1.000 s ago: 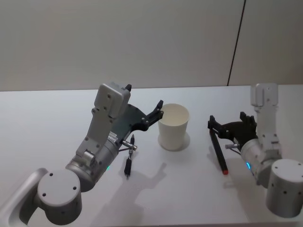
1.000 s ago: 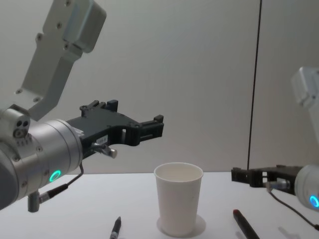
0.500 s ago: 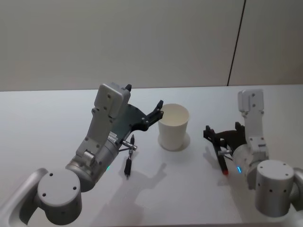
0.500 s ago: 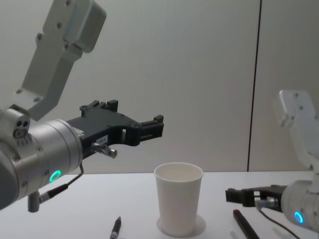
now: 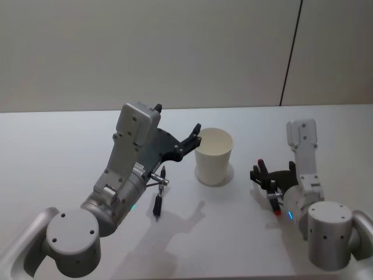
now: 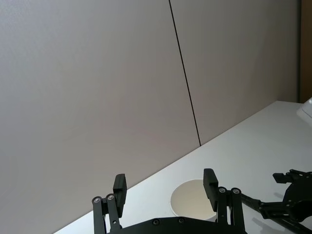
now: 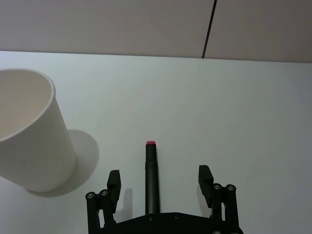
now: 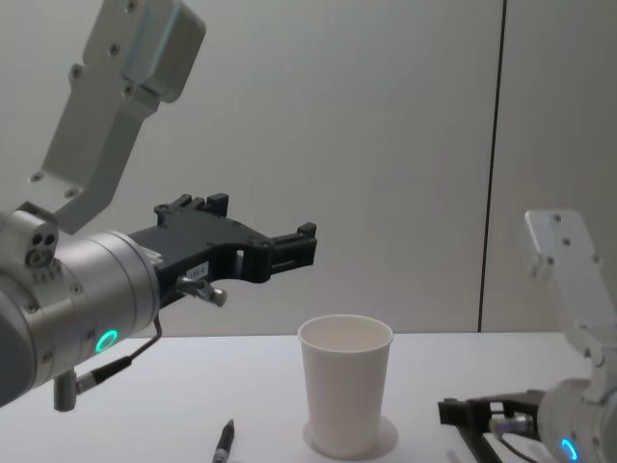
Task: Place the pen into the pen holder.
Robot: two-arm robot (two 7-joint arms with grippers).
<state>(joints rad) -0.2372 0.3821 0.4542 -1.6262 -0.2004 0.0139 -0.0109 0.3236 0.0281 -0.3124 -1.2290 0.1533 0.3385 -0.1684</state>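
Where the white tabletop (image 5: 52,146) spreads out in the head view, the left arm rises over its left half. The left pincer (image 5: 195,135) hangs in the air beside the rim of the pen holder (image 5: 213,157). The left wrist view shows what the head view does not: its fingers are spread wide, with the holder's mouth below and between them. The right pincer (image 7: 159,176) is low over the tabletop, right of the holder. Only the right wrist view shows its fingers standing wide on either side of the pen (image 7: 151,165), not touching it. The chest view shows this pincer just above the tabletop. The holder stands upright on the tabletop between the arms, and its inside looks bare. The pen lies flat, well right of the holder. Its long axis runs along the pincer's reach, away from the robot, and the far end is red. A second pen (image 5: 157,204), black, lies left of the holder by the left arm, pointing roughly away from the robot.
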